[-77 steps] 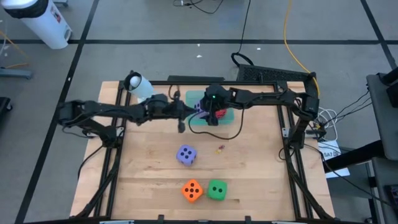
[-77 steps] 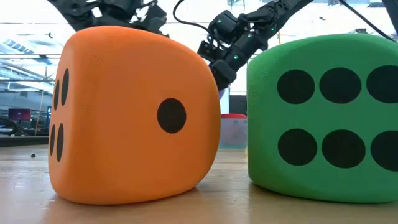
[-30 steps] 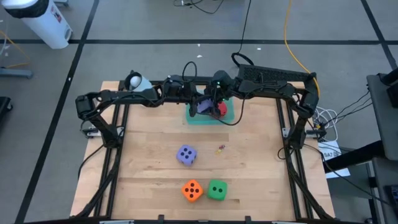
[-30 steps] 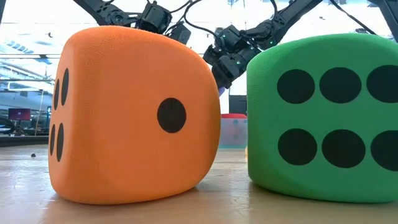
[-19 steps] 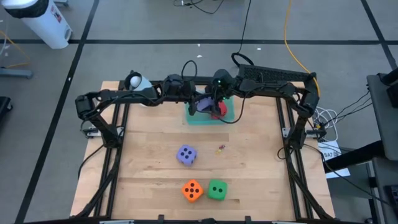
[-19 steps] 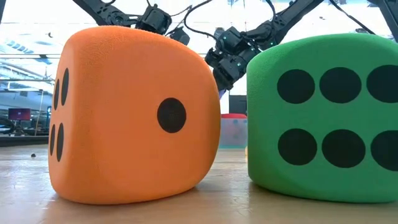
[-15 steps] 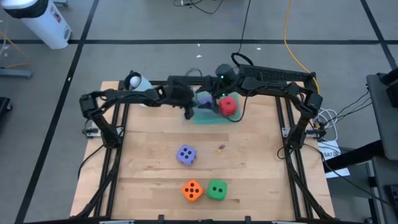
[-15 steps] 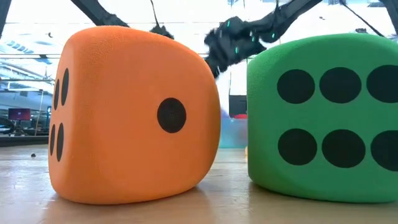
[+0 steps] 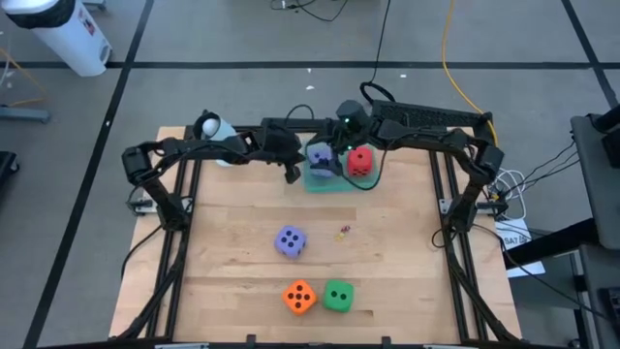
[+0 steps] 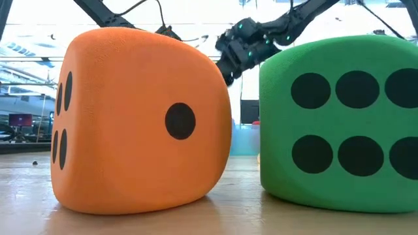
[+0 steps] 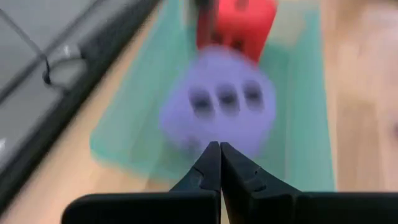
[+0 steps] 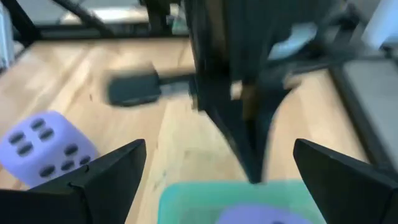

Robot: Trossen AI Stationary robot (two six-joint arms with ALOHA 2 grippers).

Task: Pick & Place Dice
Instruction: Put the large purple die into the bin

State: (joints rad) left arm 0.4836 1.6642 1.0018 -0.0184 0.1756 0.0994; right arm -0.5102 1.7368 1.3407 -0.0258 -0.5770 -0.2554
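Since a second ago: both arms have shifted around the teal tray (image 9: 323,184), so its contents now show more plainly from above, though still partly covered. A purple-blue die (image 9: 321,157) and the red die (image 9: 359,161) sit side by side in the tray, purple one toward the left arm. The right gripper (image 9: 341,136) has lifted toward the far edge, above the two dice, jaws spread wide and released, nothing between them. The left gripper (image 9: 291,174) has moved to just beside the tray's left end, jaws clenched with nothing in them; its wrist view shows the shut fingertips (image 11: 216,163) aimed at the purple-blue die's three-pip face.

Wooden table (image 9: 223,271): unchanged. Second purple-blue die (image 9: 290,241) mid-table. Orange die (image 9: 299,297) and green die (image 9: 337,296) near the front edge, just beside each other. In the low view these two fill the picture and hide most of the tray. Small bit of debris (image 9: 343,231) right of the mid-table die.
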